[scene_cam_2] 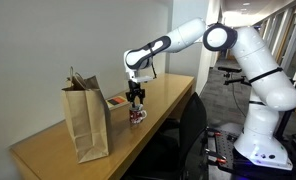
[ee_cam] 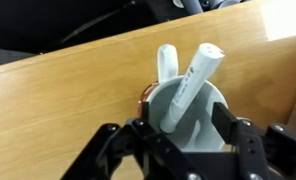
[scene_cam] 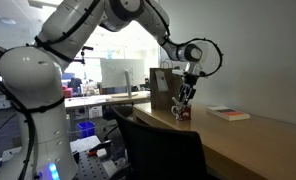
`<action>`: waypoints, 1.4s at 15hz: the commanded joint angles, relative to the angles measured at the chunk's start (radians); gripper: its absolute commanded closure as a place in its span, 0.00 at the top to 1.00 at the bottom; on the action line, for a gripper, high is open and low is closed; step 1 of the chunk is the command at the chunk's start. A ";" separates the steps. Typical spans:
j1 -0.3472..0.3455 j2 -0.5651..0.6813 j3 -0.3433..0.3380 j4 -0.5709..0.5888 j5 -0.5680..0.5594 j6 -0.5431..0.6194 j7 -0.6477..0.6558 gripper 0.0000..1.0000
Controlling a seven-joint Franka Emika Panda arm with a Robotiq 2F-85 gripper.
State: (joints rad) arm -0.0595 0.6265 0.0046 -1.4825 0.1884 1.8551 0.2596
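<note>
A long light-brown wooden surface (scene_cam_2: 164, 100) carries three things. An upright brown paper bag (scene_cam_2: 86, 122) stands on it with its top open. Near the bag, on the side away from the wall, sits a small round cup (scene_cam_2: 138, 116), pale grey inside. Beyond the bag, nearer the wall, lies a flat red-and-white book (scene_cam_2: 116, 101).

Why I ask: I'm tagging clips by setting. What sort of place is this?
Probably an office or lab: a long wooden desk, a black office chair, and glass-walled work areas behind.
</note>
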 commanded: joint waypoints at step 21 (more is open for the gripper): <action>0.013 0.125 0.006 0.128 0.027 -0.090 -0.059 0.05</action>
State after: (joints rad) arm -0.0527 0.7387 0.0140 -1.3793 0.1956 1.7999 0.2028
